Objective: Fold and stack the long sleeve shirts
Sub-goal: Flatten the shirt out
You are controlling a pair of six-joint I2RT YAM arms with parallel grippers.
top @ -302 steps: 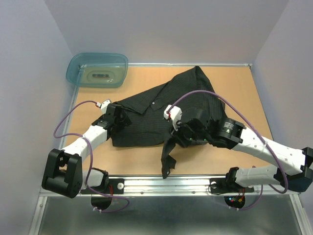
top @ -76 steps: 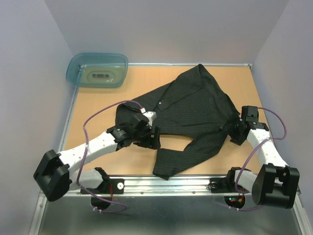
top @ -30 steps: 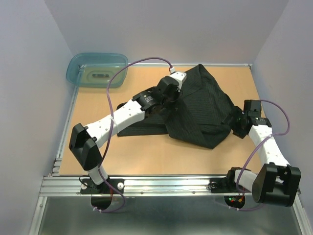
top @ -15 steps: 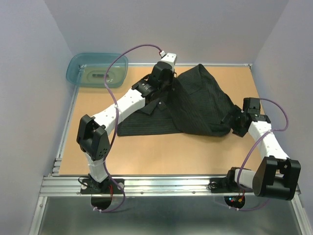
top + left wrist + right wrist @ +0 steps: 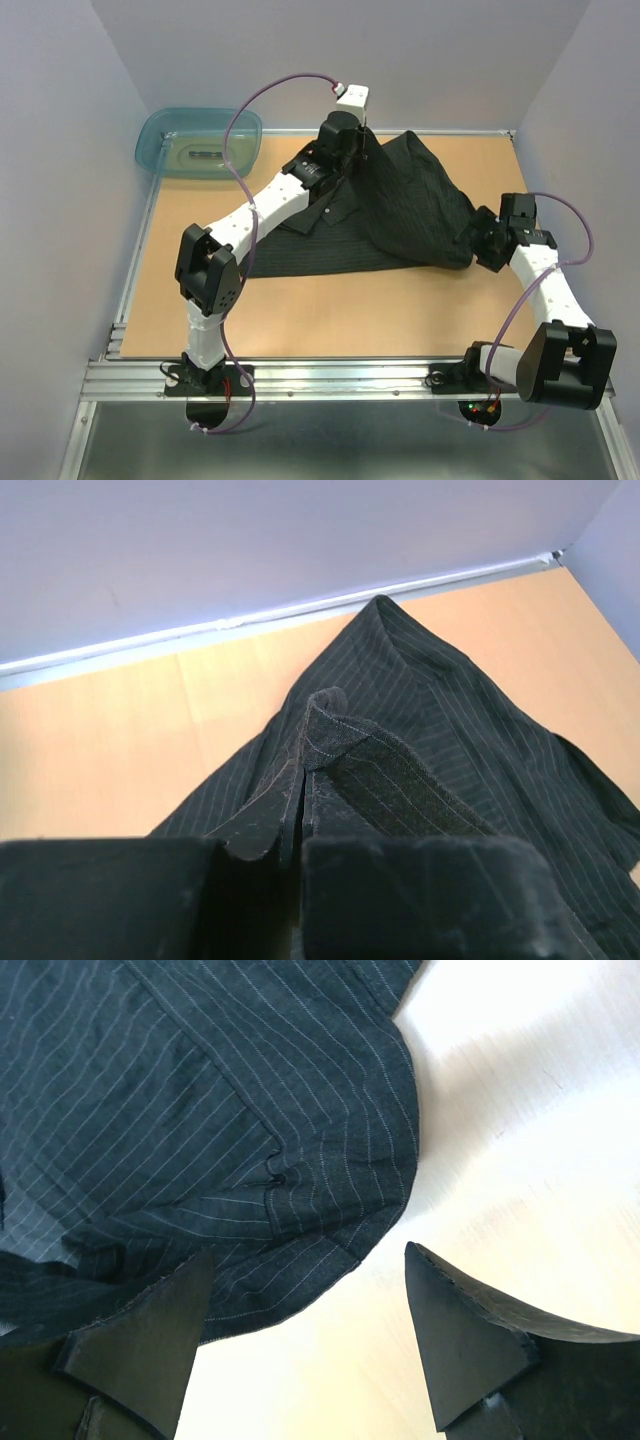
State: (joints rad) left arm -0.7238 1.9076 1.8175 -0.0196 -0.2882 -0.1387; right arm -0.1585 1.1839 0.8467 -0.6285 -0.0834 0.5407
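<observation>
**Dark pinstriped button-up shirt (image 5: 405,215), part-folded, on the far right half of the wooden surface (image 5: 300,310).**

Cloth is doubled over itself, with one flap drawn up toward the back wall, the buttoned front showing at the left and a rounded hem corner at the right. The left gripper (image 5: 300,832) is clenched on a narrow pinched ridge of the cloth, raised above the shirt's far left part. The right gripper (image 5: 308,1260) is released, jaws wide, low at the right hem corner and grasping nothing. Likely hazards:
- The thin pinch may slip if the left arm pulls, dropping the flap in a crooked heap.
- With the right edge unpinned, the whole shirt may drag instead of creasing.
- A hidden sleeve could bunch underneath.

A teal plastic tub (image 5: 200,140) sits well apart at the far left corner.
</observation>
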